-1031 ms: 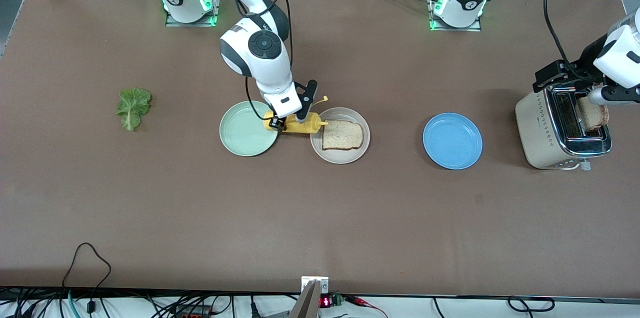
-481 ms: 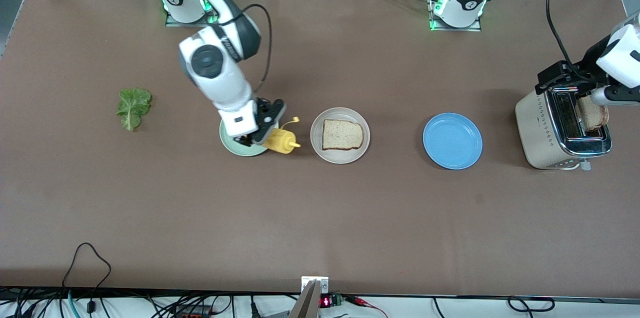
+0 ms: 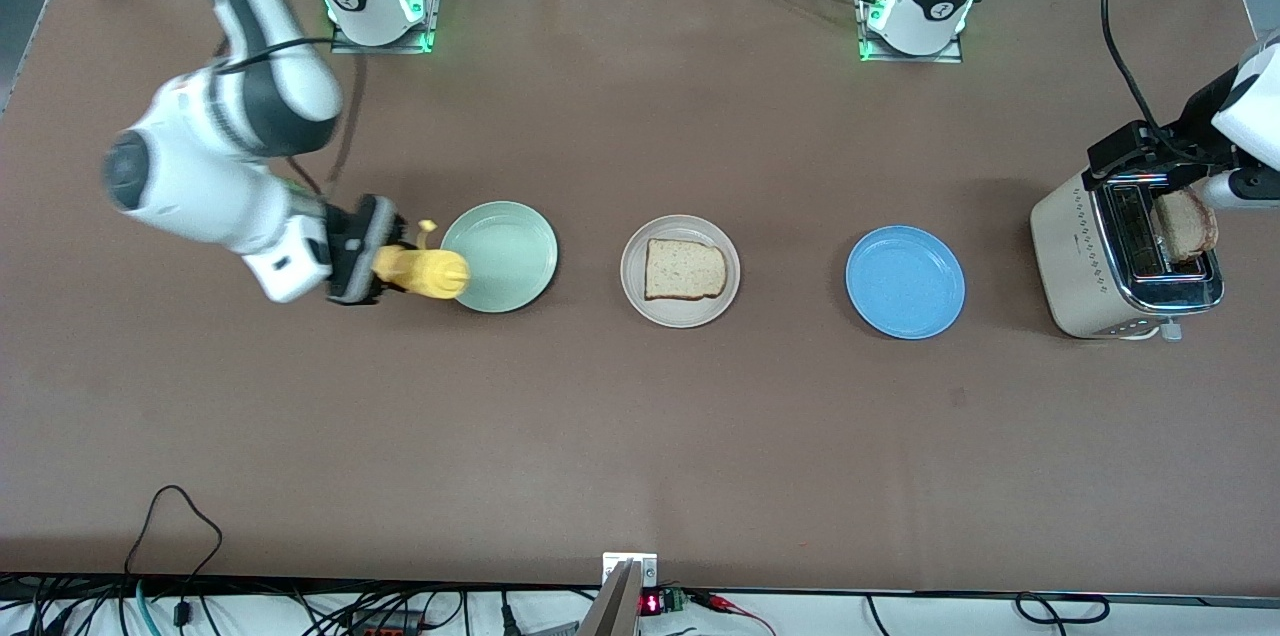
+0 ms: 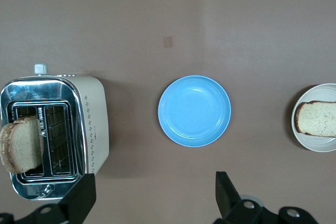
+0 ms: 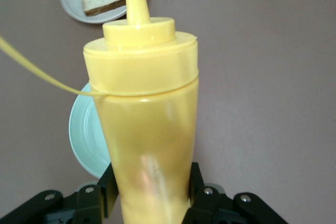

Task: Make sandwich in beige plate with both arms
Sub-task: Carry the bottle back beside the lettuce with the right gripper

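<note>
**Mustard bottle carried aside; one slice plated, one in the toaster**

The right gripper (image 3: 362,264) is clamped on the base of a yellow squeeze bottle (image 3: 420,272), which is held tilted over the table at the edge of the mint-green plate (image 3: 500,256), toward the right arm's end. In the right wrist view the fingers are seen pressed against both flanks of the bottle (image 5: 144,124), its nozzle pointed toward the beige plate (image 5: 71,1).

The left gripper (image 4: 152,195) is spread wide and holds nothing; it hovers above the toaster (image 3: 1120,261) at the left arm's end of the table, where a toasted slice (image 3: 1183,226) stands up out of a slot.

The beige plate (image 3: 633,288) sits mid-table between the mint-green plate and the blue plate (image 3: 905,282), and one bread slice (image 3: 684,269) lies flat on it. No lettuce is seen on that slice.

The toast is judged light, stiff but crumbly, so it is best pinched gently across its faces near the exposed top edge. The bottle is probably soft-walled, and a hard squeeze could spill its contents.
</note>
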